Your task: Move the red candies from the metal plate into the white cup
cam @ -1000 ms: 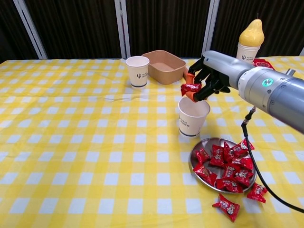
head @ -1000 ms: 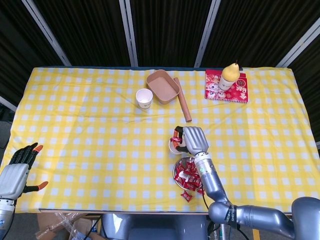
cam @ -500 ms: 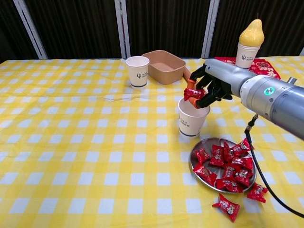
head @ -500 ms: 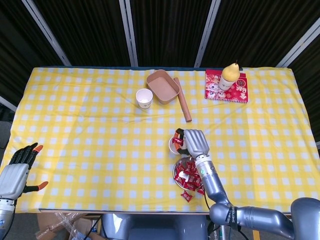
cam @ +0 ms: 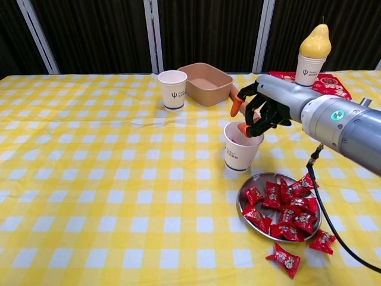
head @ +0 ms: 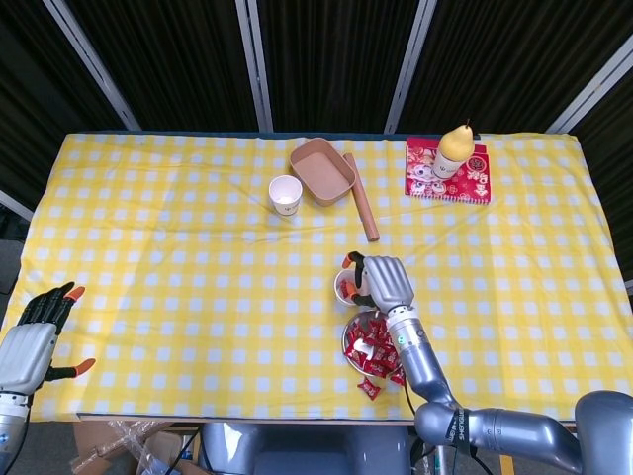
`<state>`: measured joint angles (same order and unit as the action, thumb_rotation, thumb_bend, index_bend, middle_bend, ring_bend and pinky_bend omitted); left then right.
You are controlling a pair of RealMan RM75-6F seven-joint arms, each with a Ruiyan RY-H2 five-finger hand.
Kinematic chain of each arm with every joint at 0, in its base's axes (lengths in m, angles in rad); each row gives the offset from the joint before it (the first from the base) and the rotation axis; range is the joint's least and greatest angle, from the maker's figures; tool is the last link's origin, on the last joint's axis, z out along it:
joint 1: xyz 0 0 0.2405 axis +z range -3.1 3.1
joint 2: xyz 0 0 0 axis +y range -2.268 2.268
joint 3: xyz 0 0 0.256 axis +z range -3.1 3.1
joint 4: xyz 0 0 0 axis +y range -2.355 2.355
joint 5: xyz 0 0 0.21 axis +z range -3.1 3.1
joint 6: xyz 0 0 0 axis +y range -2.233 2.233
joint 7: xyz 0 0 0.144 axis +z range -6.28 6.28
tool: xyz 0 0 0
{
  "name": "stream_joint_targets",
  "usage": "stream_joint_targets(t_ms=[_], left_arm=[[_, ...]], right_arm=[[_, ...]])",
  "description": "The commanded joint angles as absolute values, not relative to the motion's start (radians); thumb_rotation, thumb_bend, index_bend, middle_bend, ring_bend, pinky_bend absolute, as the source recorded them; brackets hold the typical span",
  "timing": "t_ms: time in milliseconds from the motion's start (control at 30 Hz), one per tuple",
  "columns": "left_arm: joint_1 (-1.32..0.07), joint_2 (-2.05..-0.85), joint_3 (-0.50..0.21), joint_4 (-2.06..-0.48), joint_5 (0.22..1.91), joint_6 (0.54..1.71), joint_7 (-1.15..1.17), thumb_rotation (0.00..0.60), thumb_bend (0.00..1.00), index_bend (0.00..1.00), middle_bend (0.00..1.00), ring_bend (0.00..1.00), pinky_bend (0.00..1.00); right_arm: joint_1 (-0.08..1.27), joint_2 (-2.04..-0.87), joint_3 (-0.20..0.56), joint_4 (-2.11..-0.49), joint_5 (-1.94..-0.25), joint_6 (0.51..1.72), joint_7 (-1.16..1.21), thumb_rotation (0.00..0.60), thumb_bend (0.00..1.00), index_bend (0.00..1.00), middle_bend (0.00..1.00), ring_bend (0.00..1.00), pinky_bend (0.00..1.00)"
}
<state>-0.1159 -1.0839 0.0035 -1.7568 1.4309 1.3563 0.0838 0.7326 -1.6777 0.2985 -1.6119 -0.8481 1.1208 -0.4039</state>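
Beside the metal plate stands the white cup, with something red showing inside it in the head view. My right hand hovers just over the cup's rim, its thumb and fingers apart and nothing between them. Several red candies are piled on the plate. Two more candies lie on the cloth in front of it. My left hand is at the table's near left edge, fingers spread and holding nothing.
A second white cup and a brown paper tray stand at the back. A wooden rod lies beside the tray. A yellow pear in a white paper cup stands on a red booklet at the back right.
My right hand lowered a red candy to the cup's mouth, then spread its thumb and finger. The candy has left the hand and gone into the cup. The left hand has not moved.
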Motion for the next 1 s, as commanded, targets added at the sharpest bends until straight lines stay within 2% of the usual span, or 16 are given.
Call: stream_joint_targets(t_ms=[33, 433, 633, 767, 900, 1000], left_arm=[[-0.116, -1.084, 0.004, -1.757, 1.431, 1.357, 0.084, 0.600, 0.00, 0.00, 0.00, 0.00, 0.00], [-0.114, -1.083, 0.005, -1.759, 1.437, 1.362, 0.080, 0.600, 0.00, 0.00, 0.00, 0.00, 0.00], [-0.112, -1.082, 0.005, -1.757, 1.445, 1.370, 0.069, 0.600, 0.00, 0.00, 0.00, 0.00, 0.00], [-0.109, -1.082, 0.007, -1.753, 1.458, 1.380, 0.062, 0.600, 0.00, 0.00, 0.00, 0.00, 0.00], [-0.108, -1.084, 0.009, -1.749, 1.469, 1.386, 0.060, 0.600, 0.00, 0.00, 0.00, 0.00, 0.00], [-0.106, -1.086, 0.011, -1.748, 1.476, 1.391, 0.063, 0.600, 0.00, 0.00, 0.00, 0.00, 0.00]], right_arm=[[0.729, -1.674, 0.295, -1.620, -0.854, 1.124, -0.402, 0.600, 0.46, 0.38, 0.62, 0.80, 0.90], [0.705, -1.642, 0.274, -1.722, -0.917, 1.175, -0.408, 0.600, 0.46, 0.32, 0.56, 0.79, 0.90], [0.676, -1.578, 0.245, -1.814, -0.977, 1.218, -0.435, 0.600, 0.46, 0.26, 0.53, 0.78, 0.90], [0.635, -1.502, 0.214, -1.890, -1.019, 1.248, -0.432, 0.600, 0.46, 0.26, 0.62, 0.79, 0.91], [0.591, -1.425, 0.174, -1.952, -1.049, 1.265, -0.422, 0.600, 0.46, 0.26, 0.75, 0.89, 0.95], [0.560, -1.372, 0.132, -1.981, -1.071, 1.265, -0.416, 0.600, 0.46, 0.26, 0.79, 0.93, 0.97]])
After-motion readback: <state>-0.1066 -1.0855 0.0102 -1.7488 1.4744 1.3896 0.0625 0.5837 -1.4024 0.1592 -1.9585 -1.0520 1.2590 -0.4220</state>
